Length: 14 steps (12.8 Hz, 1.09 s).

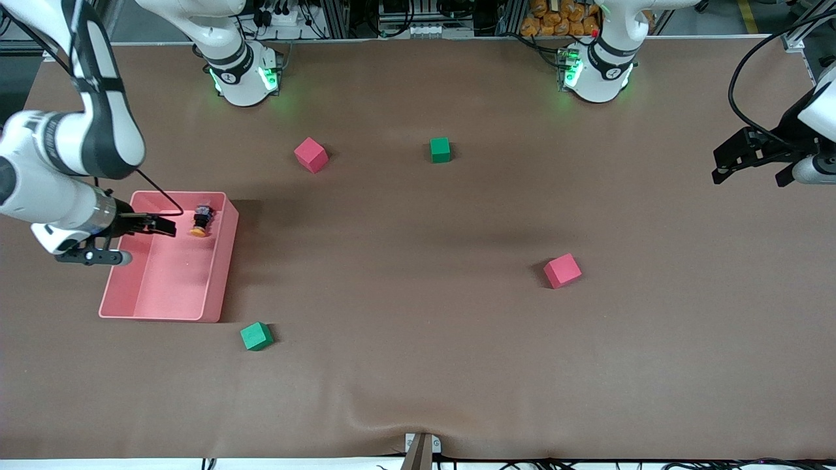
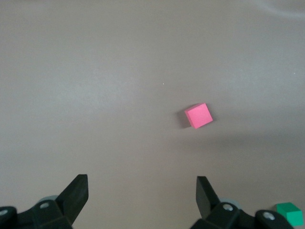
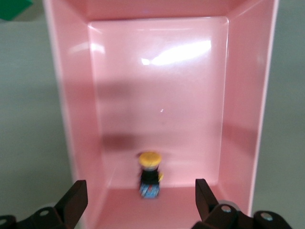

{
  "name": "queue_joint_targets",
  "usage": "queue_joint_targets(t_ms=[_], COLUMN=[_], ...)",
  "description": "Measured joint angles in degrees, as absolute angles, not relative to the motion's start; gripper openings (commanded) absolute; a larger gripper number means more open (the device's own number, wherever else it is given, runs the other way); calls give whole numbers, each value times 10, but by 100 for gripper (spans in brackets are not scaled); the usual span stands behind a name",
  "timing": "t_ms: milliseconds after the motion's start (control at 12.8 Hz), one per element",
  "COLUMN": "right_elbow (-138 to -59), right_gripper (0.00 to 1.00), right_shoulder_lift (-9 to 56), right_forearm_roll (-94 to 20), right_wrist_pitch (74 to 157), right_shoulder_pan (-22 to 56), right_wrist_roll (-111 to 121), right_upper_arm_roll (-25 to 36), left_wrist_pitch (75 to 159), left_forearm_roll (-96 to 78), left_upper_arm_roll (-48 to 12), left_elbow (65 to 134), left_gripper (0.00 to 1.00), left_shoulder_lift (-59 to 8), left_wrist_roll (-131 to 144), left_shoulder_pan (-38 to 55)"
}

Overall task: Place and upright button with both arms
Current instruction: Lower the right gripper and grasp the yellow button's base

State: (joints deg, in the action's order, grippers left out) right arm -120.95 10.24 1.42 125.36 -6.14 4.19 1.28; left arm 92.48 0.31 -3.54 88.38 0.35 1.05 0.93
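Pink plastic box (image 1: 140, 307) sits toward the right arm's end of your table (image 1: 418, 365). Inside it, at the end farther from the front camera, the button (image 1: 200, 222) lies on its side. Your right gripper (image 1: 160, 225) hangs over the box, fingers spread, holding nothing. Your left gripper (image 1: 751, 163) waits, spread wide too.

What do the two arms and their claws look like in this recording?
Both arms are white and jointed, with black bands at the joints and green-lit bases. The right claw and left claw are black, each with two wedge-shaped fingers. Black cables loop along both wrists.
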Motion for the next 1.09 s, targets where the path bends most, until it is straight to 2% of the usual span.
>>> queue_joint_targets(t_ms=[156,234,468,857,1091], right_elbow=[-1282,-1300,-1308,-1341,-1346], right_gripper=[100,100,100,100,100], right_shoulder_lift=[122,138,173,193,209], right_forearm_roll=[14,14,14,14,14], right_wrist_pitch=[1361,1388,1404,1476,1492], right_shoulder_pan=[-83,-88,-89,-89,-89], right_wrist_roll=[66,70,71,71,71], right_upper_arm_roll=[14,14,12,9,9], left_wrist_pitch=[918,918,916,913,913], left_forearm_roll=[3,3,3,3,3], left_upper_arm_roll=[-35,-35,-36,-36,-36], left_elbow=[884,884,883,883,883], left_gripper=[100,100,100,100,100], left_shoulder_lift=[4,3,4,4,4], left_wrist_roll=[11,11,11,11,11], left_shoulder_pan=[9,9,9,9,9])
